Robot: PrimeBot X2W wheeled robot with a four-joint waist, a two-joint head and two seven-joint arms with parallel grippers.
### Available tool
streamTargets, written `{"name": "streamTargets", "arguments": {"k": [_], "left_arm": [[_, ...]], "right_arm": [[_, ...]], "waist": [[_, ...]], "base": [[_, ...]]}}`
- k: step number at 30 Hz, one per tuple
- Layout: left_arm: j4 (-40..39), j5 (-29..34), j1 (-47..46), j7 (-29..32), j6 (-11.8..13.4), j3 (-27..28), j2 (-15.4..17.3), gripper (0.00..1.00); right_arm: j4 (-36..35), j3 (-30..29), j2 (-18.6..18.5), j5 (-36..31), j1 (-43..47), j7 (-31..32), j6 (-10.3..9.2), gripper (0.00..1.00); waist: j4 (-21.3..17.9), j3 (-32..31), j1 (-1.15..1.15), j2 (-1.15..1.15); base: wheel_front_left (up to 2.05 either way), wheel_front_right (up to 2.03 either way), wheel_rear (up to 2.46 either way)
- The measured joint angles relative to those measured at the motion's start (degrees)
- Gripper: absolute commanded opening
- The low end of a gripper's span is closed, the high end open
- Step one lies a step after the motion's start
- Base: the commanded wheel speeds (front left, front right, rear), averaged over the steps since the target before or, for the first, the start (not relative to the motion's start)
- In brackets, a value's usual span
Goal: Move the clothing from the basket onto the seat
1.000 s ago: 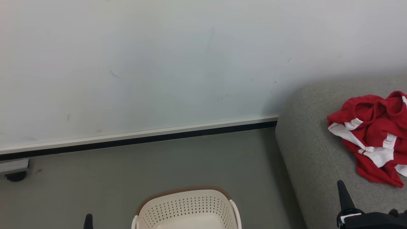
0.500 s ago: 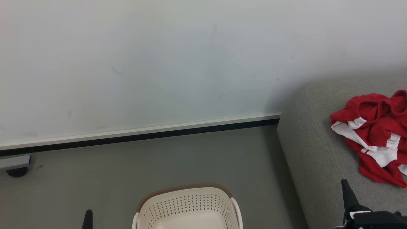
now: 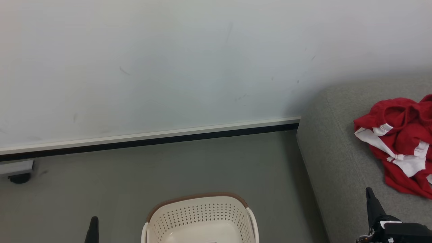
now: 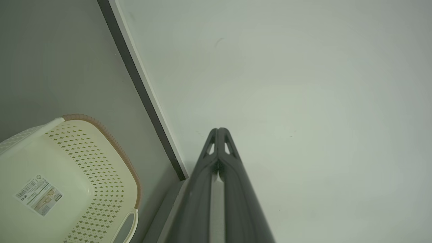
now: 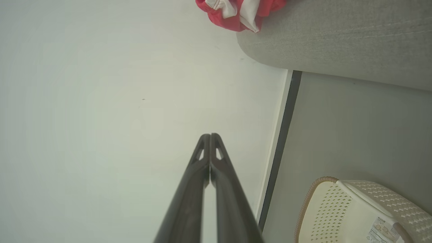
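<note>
The red and white clothing (image 3: 400, 141) lies crumpled on the grey seat (image 3: 330, 158) at the right of the head view; the right wrist view shows the clothing (image 5: 241, 11) on the seat (image 5: 337, 40) too. The cream basket (image 3: 200, 217) stands on the floor at bottom centre, and the part of its inside that I see holds no garment; its label (image 4: 38, 195) is bare. My left gripper (image 4: 218, 131) is shut with nothing in it, tip (image 3: 93, 224) left of the basket. My right gripper (image 5: 210, 136) is shut and empty, its tip (image 3: 370, 195) over the seat's front.
A white wall (image 3: 168, 67) with a black and white skirting (image 3: 152, 140) runs behind the grey floor (image 3: 135, 179). A small grey object on a black caster (image 3: 18, 172) sits at the far left by the wall.
The whole head view has shifted slightly, so the camera has moved. Basket and clothing keep their places relative to each other. Both grippers stay shut.
</note>
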Motion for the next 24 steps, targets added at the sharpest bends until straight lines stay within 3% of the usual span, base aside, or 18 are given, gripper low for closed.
{"name": "streamTargets", "arguments": {"k": [24], "left_arm": [[2.1,-10.3,-2.4,2.4,-1.4,0.3,0.0,0.0]], "right_arm": [[1.0,-3.8,1.1,10.3,-1.3,3.3,0.0,0.0]], "waist": [[0.8,1.3,0.0,0.0]], "base": [[0.0,0.0,0.0]]}}
